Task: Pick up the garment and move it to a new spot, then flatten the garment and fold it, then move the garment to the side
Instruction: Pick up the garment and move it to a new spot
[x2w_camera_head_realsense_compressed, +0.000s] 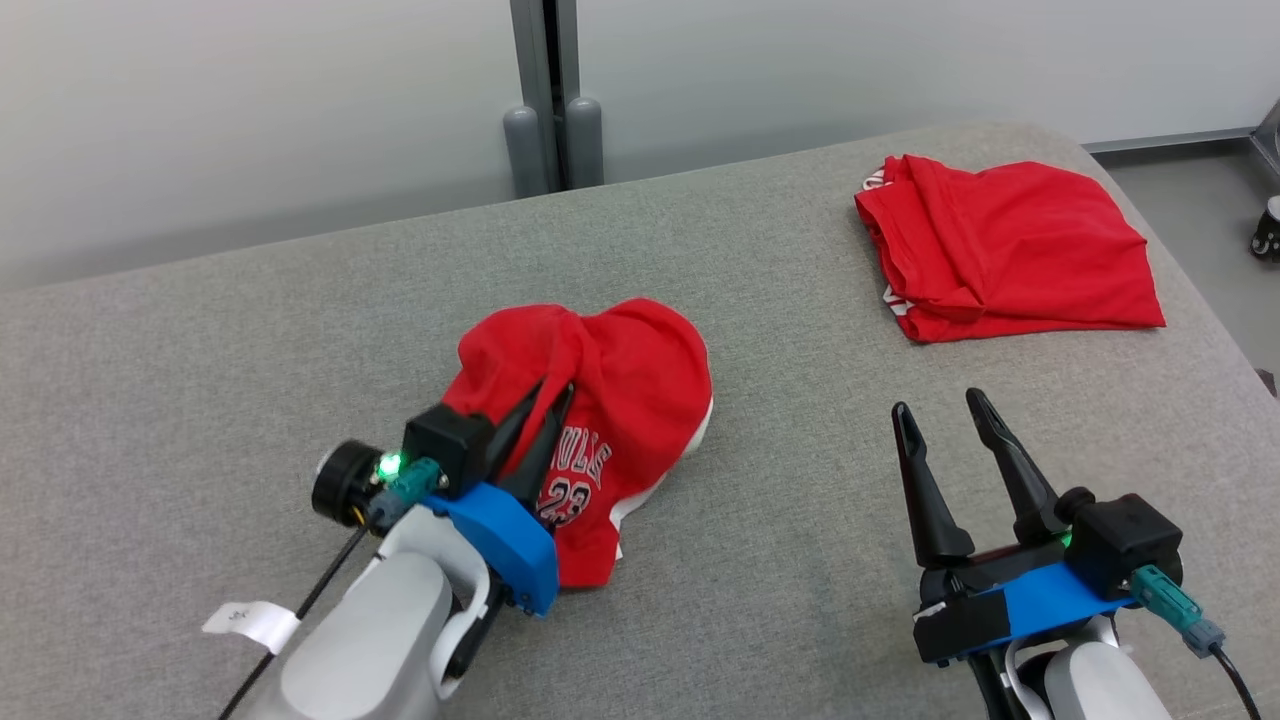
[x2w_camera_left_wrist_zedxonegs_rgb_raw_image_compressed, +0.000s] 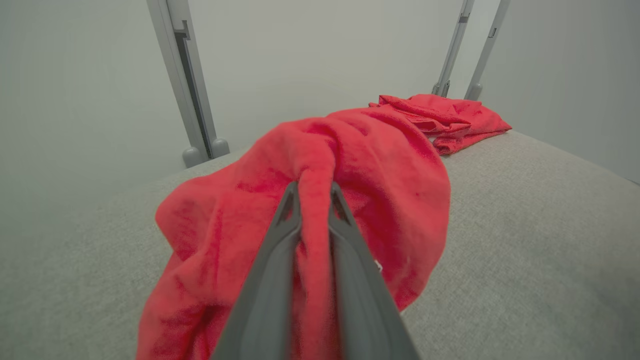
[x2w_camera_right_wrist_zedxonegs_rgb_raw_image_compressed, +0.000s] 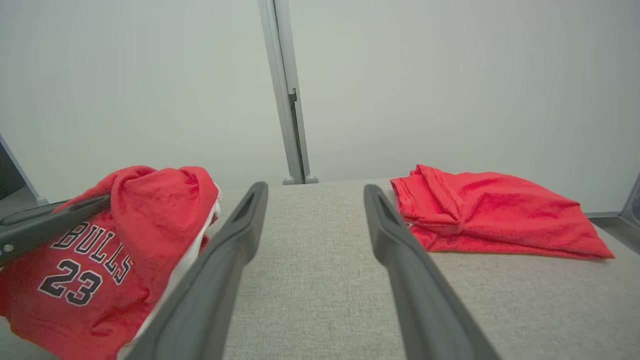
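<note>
1. The left arm (x2w_camera_head_realsense_compressed: 370, 640) is closest, pale grey, at the lower left. A white tag (x2w_camera_head_realsense_compressed: 250, 620) hangs on its black cable.
2. The left gripper (x2w_camera_head_realsense_compressed: 555, 390) is squeezed tight on a fold of the red shirt (x2w_camera_head_realsense_compressed: 630, 380). The fold sticks up between the two dark fingers (x2w_camera_left_wrist_zedxonegs_rgb_raw_image_compressed: 270, 280).
3. The shirt sits bunched up near the middle of the table, a bit to the left. Its lower part rests on the table. It has white trim and says "BULLS 23" in dark letters.
4. The right gripper (x2w_camera_head_realsense_compressed: 938, 402) is wide open and holds nothing. It is at the lower right, well apart from the shirt.
5. The table (x2w_camera_head_realsense_compressed: 780, 520) is flat and covered in rough grey cloth. Its far right corner is round.
6. A second red cloth (x2w_camera_head_realsense_compressed: 1010, 250) lies folded near that corner, well apart from the shirt.
7. Behind the table is a plain pale wall (x2w_camera_head_realsense_compressed: 250, 100). A grey post (x2w_camera_head_realsense_compressed: 545, 90) runs up it.
8. Grey floor (x2w_camera_head_realsense_compressed: 1190, 200) shows past the right edge of the table.
</note>
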